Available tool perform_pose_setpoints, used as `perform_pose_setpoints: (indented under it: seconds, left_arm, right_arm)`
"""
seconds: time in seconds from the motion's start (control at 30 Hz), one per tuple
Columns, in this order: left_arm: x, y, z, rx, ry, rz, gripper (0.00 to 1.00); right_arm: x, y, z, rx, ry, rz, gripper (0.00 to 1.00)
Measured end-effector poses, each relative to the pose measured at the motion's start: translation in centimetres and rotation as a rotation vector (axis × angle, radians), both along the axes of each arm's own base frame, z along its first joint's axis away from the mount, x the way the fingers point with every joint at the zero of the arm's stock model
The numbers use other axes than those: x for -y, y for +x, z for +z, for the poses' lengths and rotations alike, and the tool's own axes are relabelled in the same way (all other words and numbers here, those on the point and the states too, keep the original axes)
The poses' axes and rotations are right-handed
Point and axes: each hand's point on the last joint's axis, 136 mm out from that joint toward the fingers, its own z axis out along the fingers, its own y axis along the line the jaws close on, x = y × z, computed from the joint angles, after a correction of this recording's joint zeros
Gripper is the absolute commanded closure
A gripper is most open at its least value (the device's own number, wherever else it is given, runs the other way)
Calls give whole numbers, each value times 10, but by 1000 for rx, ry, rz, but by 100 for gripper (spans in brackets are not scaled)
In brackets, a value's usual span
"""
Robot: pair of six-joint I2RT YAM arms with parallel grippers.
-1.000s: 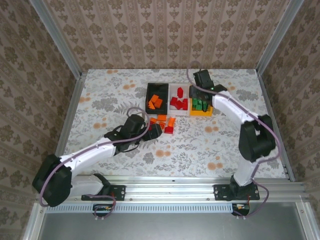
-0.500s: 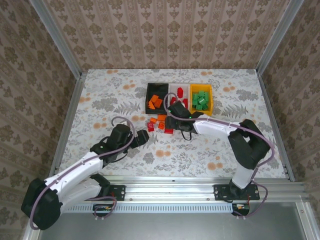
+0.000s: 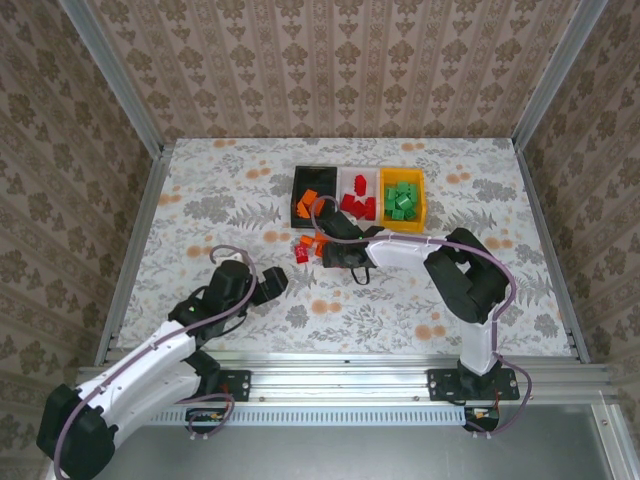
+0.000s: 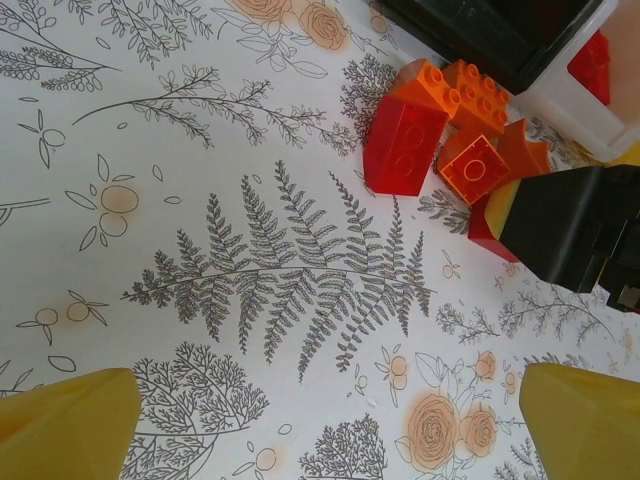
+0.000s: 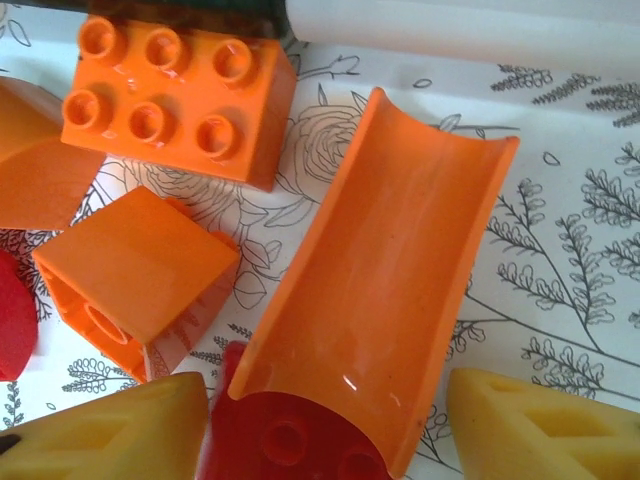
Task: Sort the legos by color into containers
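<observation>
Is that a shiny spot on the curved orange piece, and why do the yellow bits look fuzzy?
Right wrist view: yes, a small white glint on the curved orange brick; the right fingertips, near the lens, are soft. Left wrist view: the table print is crisp, the left fingertips blurred. Top external view: even light, faint shadows.

My right gripper [image 3: 336, 252] hangs over the loose orange and red legos [image 3: 307, 246] just beside the black bin [image 3: 320, 178] — my left gripper [image 3: 272, 284] well apart.

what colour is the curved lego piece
The curved lego is orange, clearest in the right wrist view.
</observation>
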Motion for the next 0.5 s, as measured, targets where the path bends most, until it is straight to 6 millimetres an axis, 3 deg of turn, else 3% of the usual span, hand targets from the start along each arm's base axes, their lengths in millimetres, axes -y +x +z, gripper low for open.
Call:
perform_pose_setpoints:
  seconds: [0.23,0.5]
  left_arm:
    - [-3,-3,-10,-21,5,8,0]
    - [-3,-4,-10,-22,5,8,0]
  right_arm:
    - [1,2,-5,4,-77,5,34]
    - [0,-4,-6,9,-123,12,44]
